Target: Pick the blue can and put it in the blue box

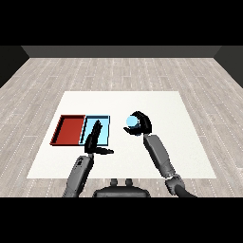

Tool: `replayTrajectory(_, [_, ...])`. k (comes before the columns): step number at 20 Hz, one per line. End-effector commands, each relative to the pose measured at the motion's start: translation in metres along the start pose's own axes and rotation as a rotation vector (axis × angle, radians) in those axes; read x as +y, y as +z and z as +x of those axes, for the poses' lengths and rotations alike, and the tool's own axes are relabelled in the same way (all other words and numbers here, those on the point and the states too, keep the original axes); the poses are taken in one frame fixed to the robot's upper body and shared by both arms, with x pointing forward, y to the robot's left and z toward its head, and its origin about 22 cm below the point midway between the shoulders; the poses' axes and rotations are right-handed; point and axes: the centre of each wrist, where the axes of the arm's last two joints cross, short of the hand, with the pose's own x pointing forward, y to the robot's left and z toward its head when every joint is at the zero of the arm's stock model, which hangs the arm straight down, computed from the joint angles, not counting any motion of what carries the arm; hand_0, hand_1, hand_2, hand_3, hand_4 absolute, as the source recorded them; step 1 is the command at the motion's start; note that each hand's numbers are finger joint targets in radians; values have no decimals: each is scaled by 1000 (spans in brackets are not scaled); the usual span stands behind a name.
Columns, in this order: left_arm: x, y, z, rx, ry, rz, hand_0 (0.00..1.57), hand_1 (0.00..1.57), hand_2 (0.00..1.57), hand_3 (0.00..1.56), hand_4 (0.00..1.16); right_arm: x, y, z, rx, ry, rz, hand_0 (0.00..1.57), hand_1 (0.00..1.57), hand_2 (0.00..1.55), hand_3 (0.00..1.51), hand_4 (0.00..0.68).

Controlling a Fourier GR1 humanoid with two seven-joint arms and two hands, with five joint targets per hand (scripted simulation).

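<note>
A big white table (142, 156) fills the middle of the floor. On its left part lie two trays, touching side by side: the red tray (66, 130) on the outside and the light blue tray (105, 129) next to it.

The right arm (159, 154) comes up from the lower right corner and leans toward the middle of the table. The left arm (79, 174) comes up from the lower left.

The left hand (94, 137) holds nothing. Its fingers are straight and point forward over the near edge of the blue tray, and its thumb sticks out to the right.

The right hand (141, 125) is curled round the blue can (130, 122), gripping it. The can is just to the right of the blue tray, outside it.
</note>
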Motion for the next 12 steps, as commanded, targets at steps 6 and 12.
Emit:
replayTrajectory(6, [-33,-13,-9,5,-26,-38,0,0,0,0,0,30,15,7,-23,5,20,1422,1422,1444,1411,661])
replayTrajectory(12, [-46,-26,-13,77,10,-27,0,0,0,0,0,33,6,14,-23,-3,45,1411,1411,1450,1415,663])
